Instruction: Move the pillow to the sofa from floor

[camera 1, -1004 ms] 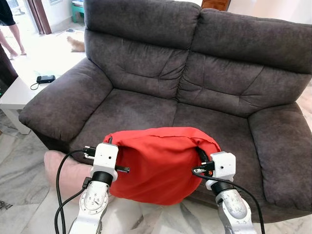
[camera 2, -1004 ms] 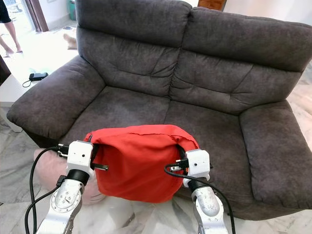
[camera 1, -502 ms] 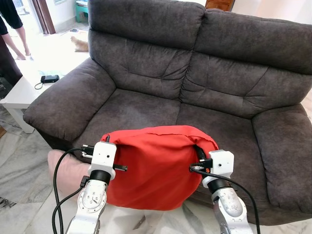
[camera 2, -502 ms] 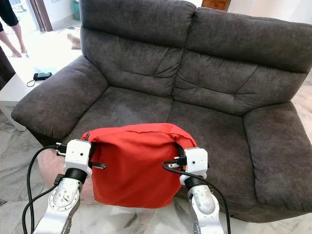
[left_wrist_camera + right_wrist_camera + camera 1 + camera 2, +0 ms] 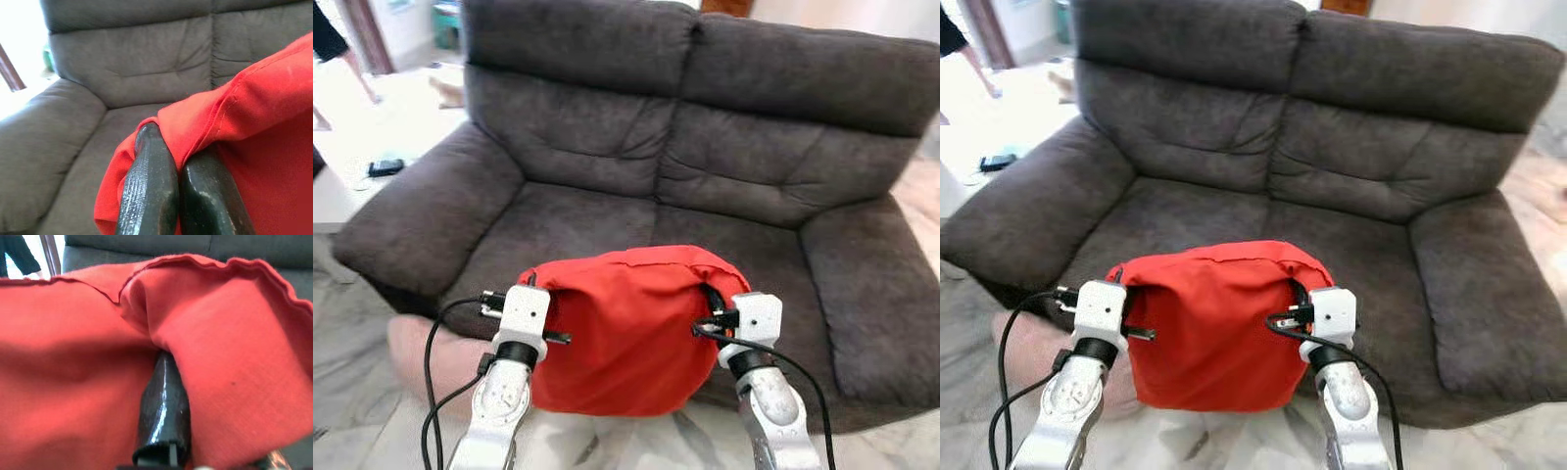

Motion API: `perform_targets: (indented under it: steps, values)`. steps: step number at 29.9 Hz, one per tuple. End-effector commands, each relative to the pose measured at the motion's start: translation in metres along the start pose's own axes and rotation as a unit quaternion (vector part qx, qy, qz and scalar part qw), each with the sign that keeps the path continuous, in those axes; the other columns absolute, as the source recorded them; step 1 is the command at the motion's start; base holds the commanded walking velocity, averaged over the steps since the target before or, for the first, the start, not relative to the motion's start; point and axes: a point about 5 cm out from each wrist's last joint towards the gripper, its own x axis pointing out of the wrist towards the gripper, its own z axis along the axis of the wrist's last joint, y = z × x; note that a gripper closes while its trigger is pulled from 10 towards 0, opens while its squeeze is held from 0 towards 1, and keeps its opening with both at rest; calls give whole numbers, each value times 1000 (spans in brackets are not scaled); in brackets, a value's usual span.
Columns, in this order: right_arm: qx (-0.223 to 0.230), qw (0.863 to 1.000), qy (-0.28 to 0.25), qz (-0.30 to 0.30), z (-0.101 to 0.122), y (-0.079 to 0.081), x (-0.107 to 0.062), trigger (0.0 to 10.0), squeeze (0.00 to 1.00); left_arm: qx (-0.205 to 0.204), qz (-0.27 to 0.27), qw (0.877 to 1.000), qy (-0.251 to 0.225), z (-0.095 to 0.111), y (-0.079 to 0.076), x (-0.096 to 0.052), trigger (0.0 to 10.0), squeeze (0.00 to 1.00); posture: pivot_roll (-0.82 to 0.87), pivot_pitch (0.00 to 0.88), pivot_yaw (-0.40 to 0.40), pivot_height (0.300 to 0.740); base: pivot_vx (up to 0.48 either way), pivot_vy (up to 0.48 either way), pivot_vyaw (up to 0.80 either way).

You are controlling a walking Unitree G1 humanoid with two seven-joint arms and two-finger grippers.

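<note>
While held off the floor between both arms:

Pillow [image 5: 626, 328]: red, hanging in front of the sofa's [image 5: 607, 147] front edge, top seam level with the seat cushions, lower part sagging over the marble floor [image 5: 372, 421].

Left gripper [image 5: 178, 196]: at the pillow's left upper corner; fingers [image 5: 146, 191] pressed together on a fold of red cloth, fabric bunched between and over the tips.

Right gripper [image 5: 713, 305]: at the pillow's right upper corner; in the wrist view one black finger [image 5: 164, 406] buried under a red fold, the other hidden by cloth; pinching the pillow.

Sofa: dark grey two-seater, seats bare, just behind the pillow.

Pink cushion [image 5: 435, 357]: on the floor by the sofa's left front corner, beside the left arm [image 5: 499, 411].

Side table [image 5: 337, 191]: white, left of the sofa's armrest, small black device [image 5: 385, 167] with a cord on it.

Person [image 5: 333, 44]: legs and dark clothing at the far left, well apart from the sofa.
</note>
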Motion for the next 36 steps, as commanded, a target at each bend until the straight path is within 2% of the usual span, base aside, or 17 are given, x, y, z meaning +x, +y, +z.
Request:
perform_targets:
  steps: [1,8,13,25,31,36]
  values:
    - [-4,999,-52,1,20,0,10,10000,0,4,-15,999,-39,13,-6,4,10000,0,59,0,-99,740,0,0,0]
    - [0,999,-51,7,21,3,14,10000,0,5,-20,999,-43,13,-8,6,10000,0,55,0,-99,740,0,0,0]
    - [0,998,-57,13,22,3,15,10000,0,8,-25,999,-47,13,-9,8,10000,0,51,0,-95,740,0,0,-800]
    - [5,998,-68,3,27,1,18,10000,0,16,-38,998,-53,15,-10,11,10000,0,46,0,-90,740,0,0,0]
    - [4,998,-66,5,25,3,17,10000,0,24,-33,998,-54,15,-6,10,10000,0,45,0,-92,740,0,-266,-771]
    - [1,997,-76,8,30,5,19,10000,0,25,-28,998,-53,16,-4,11,10000,0,43,0,-99,740,0,-310,0]
